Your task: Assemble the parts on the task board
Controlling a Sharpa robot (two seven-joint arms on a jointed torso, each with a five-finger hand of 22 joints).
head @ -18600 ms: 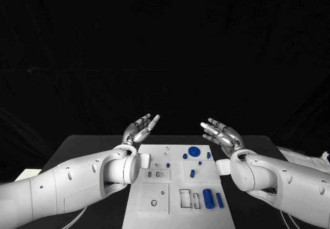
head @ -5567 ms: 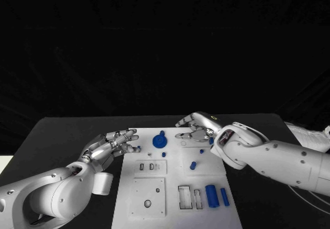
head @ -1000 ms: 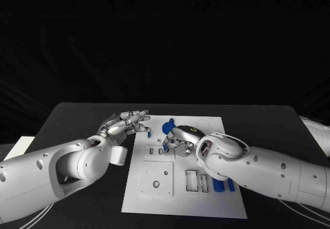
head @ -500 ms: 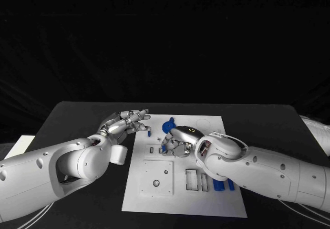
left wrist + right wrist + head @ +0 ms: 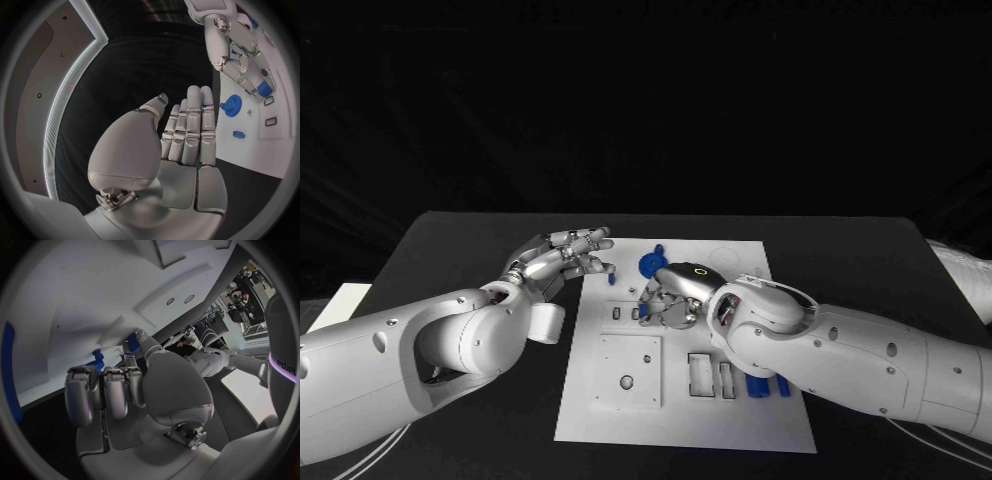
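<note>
A small blue plastic part [image 5: 264, 88] is pinched in the silver right hand [image 5: 672, 298], low over the white task board [image 5: 687, 420]. It should be lowered squarely into the slot beneath. The left hand [image 5: 563, 259] hovers empty, fingers extended.

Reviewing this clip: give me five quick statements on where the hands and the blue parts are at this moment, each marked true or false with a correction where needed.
1. The right hand is down over the task board. True.
2. The left hand grips a blue part. False: it holds nothing, its fingers straight and side by side in the left wrist view, beside the board's edge.
3. A blue gear lies near the board's far end. True.
4. The board lies on a white table. False: the table is black.
5. The right hand pinches a small blue part at its fingertips. True, seen in the left wrist view.
</note>
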